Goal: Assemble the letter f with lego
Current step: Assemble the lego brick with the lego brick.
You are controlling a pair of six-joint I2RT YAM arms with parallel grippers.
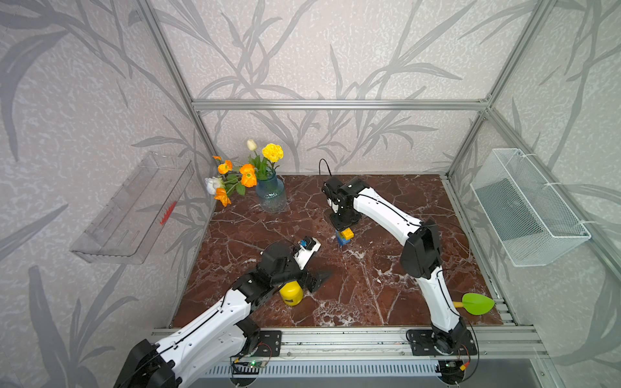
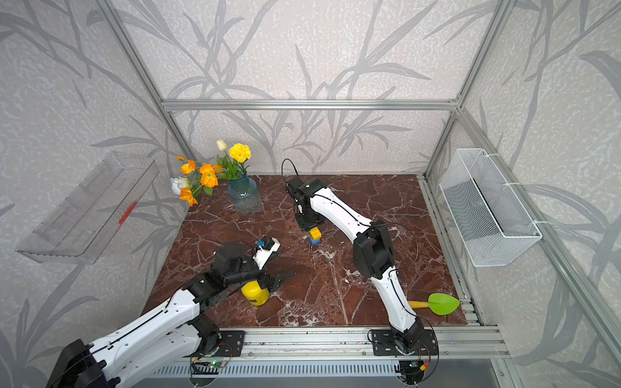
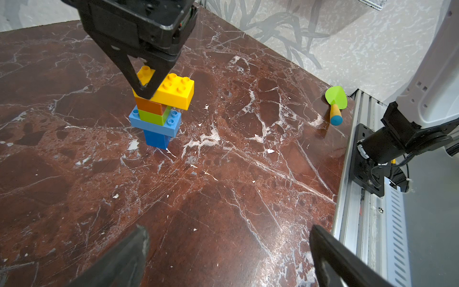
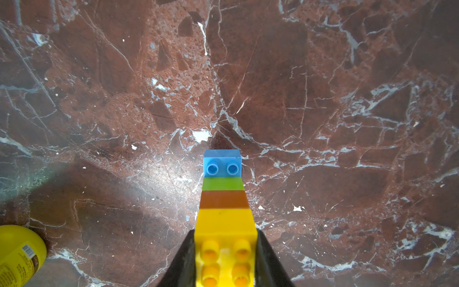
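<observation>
Near the left fingers (image 3: 129, 256), which are standing wide apart and holding nothing, a yellow cylinder (image 1: 291, 295) is resting on the counter (image 1: 369, 285). Its label (image 4: 28, 251) is showing a barcode, the print too small to read. Further right, the right fingers (image 3: 129, 72) are clamping the yellow bar (image 3: 173, 92) topping the letter f (image 3: 155, 121), which is standing below them, blue foot (image 3: 156, 140) seemingly touching the counter. Letting go well is probably calling for parting evenly and rising straight, sparing the narrow stack a topple.
</observation>
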